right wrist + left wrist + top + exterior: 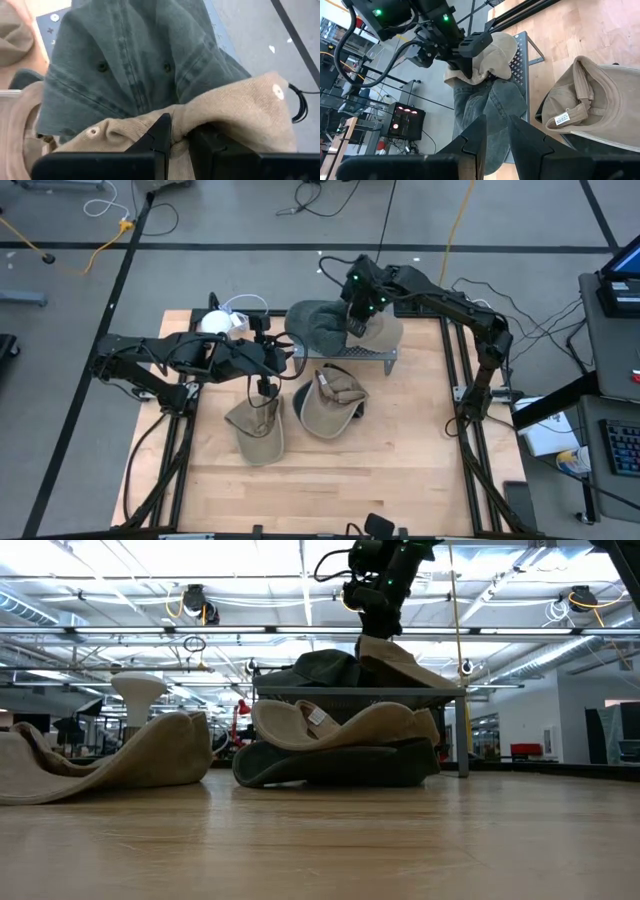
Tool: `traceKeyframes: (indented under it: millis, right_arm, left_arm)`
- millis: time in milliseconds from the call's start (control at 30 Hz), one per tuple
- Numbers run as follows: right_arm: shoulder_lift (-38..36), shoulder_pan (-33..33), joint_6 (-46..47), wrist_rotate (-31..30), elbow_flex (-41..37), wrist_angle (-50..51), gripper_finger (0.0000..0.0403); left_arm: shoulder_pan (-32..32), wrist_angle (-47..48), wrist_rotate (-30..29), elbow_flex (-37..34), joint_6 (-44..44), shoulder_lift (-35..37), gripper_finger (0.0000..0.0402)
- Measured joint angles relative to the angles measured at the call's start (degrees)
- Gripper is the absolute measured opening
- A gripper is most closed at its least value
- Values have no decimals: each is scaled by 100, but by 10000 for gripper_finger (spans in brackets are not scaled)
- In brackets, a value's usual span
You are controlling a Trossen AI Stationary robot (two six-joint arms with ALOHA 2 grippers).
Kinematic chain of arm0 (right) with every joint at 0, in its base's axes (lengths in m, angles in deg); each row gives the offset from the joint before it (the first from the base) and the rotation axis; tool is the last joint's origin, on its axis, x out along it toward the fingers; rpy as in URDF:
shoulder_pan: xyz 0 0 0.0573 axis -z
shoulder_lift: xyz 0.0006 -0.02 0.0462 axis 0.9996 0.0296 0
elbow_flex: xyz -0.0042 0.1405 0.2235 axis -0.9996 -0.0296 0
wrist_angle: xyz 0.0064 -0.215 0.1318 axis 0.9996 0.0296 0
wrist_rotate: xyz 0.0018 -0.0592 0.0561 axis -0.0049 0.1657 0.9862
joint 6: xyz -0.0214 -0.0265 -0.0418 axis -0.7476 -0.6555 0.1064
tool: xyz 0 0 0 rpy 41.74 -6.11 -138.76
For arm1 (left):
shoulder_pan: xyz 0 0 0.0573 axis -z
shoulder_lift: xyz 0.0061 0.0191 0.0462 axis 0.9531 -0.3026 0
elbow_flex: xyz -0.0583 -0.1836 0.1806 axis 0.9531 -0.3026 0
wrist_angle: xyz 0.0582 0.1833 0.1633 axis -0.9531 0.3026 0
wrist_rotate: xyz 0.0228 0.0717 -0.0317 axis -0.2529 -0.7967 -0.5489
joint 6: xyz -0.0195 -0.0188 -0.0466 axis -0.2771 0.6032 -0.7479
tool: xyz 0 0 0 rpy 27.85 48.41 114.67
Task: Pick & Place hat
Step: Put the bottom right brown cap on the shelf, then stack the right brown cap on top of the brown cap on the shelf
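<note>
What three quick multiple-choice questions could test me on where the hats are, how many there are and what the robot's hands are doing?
1. Where is the grey-green cap?
A. on the metal rack
B. on the floor
C. under the table

2. How many tan caps lie flat on the wooden table?
A. none
B. two
C. five

3. What is the right gripper doing?
A. hanging open
B. pinching a tan cap
C. holding a cable

Key: 1 A, it drapes over the rack; 2 B, two lie side by side in front of the rack; 3 B, its fingers are closed on tan fabric.
</note>
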Motion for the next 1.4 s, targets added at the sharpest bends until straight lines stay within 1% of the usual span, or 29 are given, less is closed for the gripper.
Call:
traceKeyframes:
  millis: [200,333,400,567,667,833,933,1000,1067,1167,1267,1400]
  right_arm:
    - [26,2,-103,2,-232,-170,36]
    - [8,1,-464,441,-284,-404,37]
    - [12,-9,-467,556,-287,-449,38]
    - [-59,-9,-471,579,-289,-361,47]
    - [-101,-8,-514,581,-283,-391,70]
    - [-150,-9,-472,602,-287,-309,129]
    - [-229,-7,-268,732,-289,-380,166]
    - [-297,-7,-141,746,-287,-549,186]
    - [-423,0,-91,715,-287,-510,203]
    - [-601,2,-138,566,-287,-541,220]
    - [-813,2,4,560,-287,-602,228]
    - [-1167,-26,923,560,-283,-671,225]
  left_arm:
    - [0,-7,-9,0,23,0,85]
    - [0,-11,-11,0,33,0,85]
    - [0,-11,-11,0,31,0,85]
    - [0,-17,-11,0,13,0,85]
    - [0,-22,-11,0,15,0,85]
    - [0,-28,-7,0,29,0,85]
    - [0,-76,-7,0,57,0,85]
    - [0,-135,-5,0,135,0,85]
    - [0,-238,-2,0,176,0,85]
    - [0,-367,-2,0,188,0,85]
    - [0,-367,-2,0,185,0,85]
    - [0,-365,-1,0,91,0,85]
